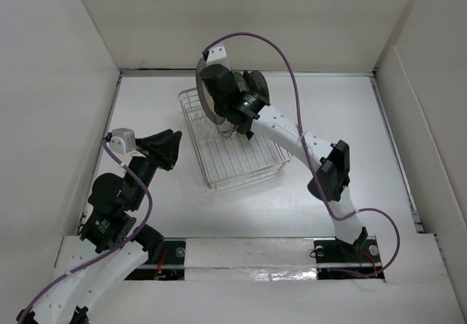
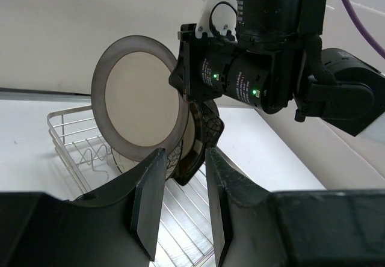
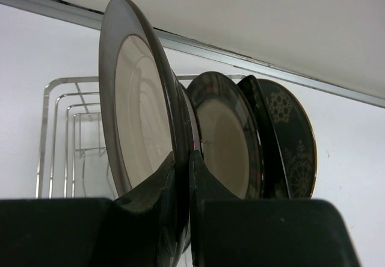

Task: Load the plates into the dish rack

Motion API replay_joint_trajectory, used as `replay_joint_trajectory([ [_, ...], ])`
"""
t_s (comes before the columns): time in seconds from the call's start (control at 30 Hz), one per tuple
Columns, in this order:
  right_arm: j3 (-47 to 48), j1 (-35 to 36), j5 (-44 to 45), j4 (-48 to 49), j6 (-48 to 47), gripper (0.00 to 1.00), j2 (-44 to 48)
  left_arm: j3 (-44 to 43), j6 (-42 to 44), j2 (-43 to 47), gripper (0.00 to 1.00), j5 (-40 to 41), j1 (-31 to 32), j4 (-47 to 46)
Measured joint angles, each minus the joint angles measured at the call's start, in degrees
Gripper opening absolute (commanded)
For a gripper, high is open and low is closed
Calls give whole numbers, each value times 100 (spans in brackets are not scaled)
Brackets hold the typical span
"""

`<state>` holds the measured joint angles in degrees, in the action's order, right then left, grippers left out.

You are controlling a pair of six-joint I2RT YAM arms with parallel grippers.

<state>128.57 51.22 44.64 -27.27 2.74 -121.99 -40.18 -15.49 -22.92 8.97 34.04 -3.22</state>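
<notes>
A cream-centred plate (image 3: 141,116) stands on edge over the 12 o'clock end of the dish rack (image 1: 241,160), its rim clamped in the right gripper (image 3: 182,165), probably to slot between prongs beside several plates (image 3: 225,135) standing there. The left gripper (image 2: 183,159), jaws apart and empty, hovers at the rack's 9 o'clock above the desk (image 1: 146,105).

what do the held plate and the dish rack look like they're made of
The held plate looks like glazed ceramic: glossy dark rim catching highlights, smooth cream centre. The dish rack looks like metal wire, silvery and shiny, perhaps chromed or stainless: thin bright rods in a grid.
</notes>
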Motion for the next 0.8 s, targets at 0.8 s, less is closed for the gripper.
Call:
replay_joint_trajectory([
  [0.8,-243,289,612,243,-44,0,-44,0,-2,-35,29,-144,0,4],
])
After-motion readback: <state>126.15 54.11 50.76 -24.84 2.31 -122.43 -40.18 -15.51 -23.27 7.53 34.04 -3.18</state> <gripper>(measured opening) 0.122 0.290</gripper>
